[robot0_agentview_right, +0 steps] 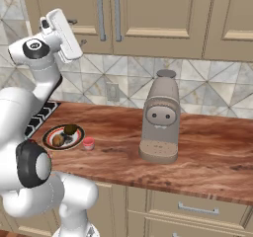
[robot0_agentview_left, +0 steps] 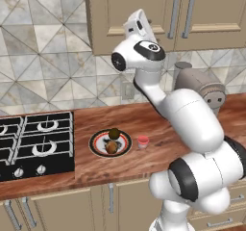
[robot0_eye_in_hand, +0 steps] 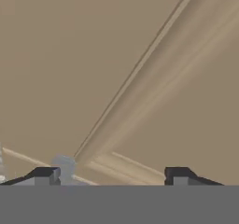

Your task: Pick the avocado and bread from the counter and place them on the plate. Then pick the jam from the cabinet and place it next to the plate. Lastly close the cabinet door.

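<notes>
Avocado point(robot0_agentview_left: 114, 133), bread point(robot0_agentview_left: 111, 147) on plate point(robot0_agentview_left: 98, 147); jam point(robot0_agentview_left: 143, 141) beside. Cabinet door point(robot0_eye_in_hand: 93, 55) step: fingers point(robot0_eye_in_hand: 44, 174) wide, empty. Next: confirm shut.

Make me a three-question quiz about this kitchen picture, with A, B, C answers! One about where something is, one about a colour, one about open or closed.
1. Where is the avocado?
A. on the plate
B. on the stove
C. inside the cabinet

2. What colour is the jam jar?
A. blue
B. red
C. green

3. How are the cabinet doors?
A. wide open
B. missing
C. closed

Answers:
1 A, the dark ball sits on the plate beside the bread.
2 B, the small jar on the counter next to the plate is red.
3 C, the panels lie flush, handles side by side.
</notes>
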